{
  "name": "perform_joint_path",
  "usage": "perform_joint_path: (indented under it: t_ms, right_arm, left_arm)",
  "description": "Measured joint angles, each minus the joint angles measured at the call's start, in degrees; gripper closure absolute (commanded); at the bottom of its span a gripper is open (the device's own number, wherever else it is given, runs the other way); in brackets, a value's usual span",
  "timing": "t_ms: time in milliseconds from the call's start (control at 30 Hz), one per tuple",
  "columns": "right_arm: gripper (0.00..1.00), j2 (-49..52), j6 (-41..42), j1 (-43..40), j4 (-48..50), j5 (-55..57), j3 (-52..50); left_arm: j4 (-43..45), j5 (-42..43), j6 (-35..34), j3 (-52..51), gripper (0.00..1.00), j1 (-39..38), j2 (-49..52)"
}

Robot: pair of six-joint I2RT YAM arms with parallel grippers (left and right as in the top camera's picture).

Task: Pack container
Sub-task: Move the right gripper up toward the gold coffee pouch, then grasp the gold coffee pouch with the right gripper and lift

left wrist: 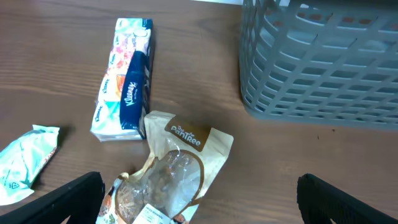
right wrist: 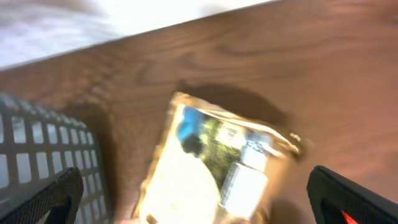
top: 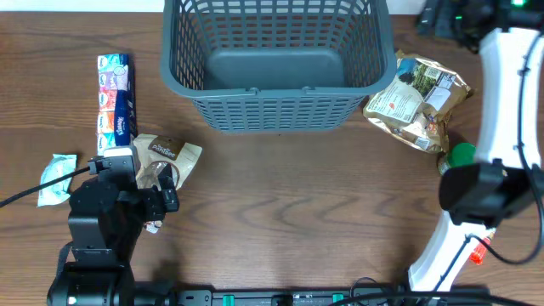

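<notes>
1. Nearby, the left gripper (left wrist: 199, 186) hangs with jaws spread wide over a brown pouch (left wrist: 180, 168).
2. The right gripper (right wrist: 196, 186), jaws likewise wide apart, hovers above a golden snack bag (right wrist: 217, 162).
3. Farthest, the container (top: 280, 110) stands upright at the far edge of the table (top: 280, 195), with the snack bag just beside it.

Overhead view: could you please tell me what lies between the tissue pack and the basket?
Bare table separates tissue pack and basket, clearest overhead.

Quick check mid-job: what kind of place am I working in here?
Probably a robot test bench, not a home: a wood-grain table, a grey basket with a tissue pack and snack bag staged beside it, and a trailing cable.
</notes>
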Motion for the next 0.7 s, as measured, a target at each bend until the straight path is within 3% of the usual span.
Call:
perform_joint_path:
  t_ms: [300,467,700]
  right_arm:
    - [0.01,-14.32,17.73,-16.87,-17.44,-0.66,3.28]
    - [0.01,-11.30,15.28,-21.03,-15.06,-9.90,-2.32]
    - [0.01,0.00,7.87,-20.76,-4.72,-20.52,-17.84]
  left_arm:
    - [-0.09,0.00,0.00,0.00,0.01,0.00,0.00]
    - [-0.07,0.00,0.00,0.00,0.02,0.00,0.00]
    - [-0.09,0.00,0.00,0.00,0.02,0.00,0.00]
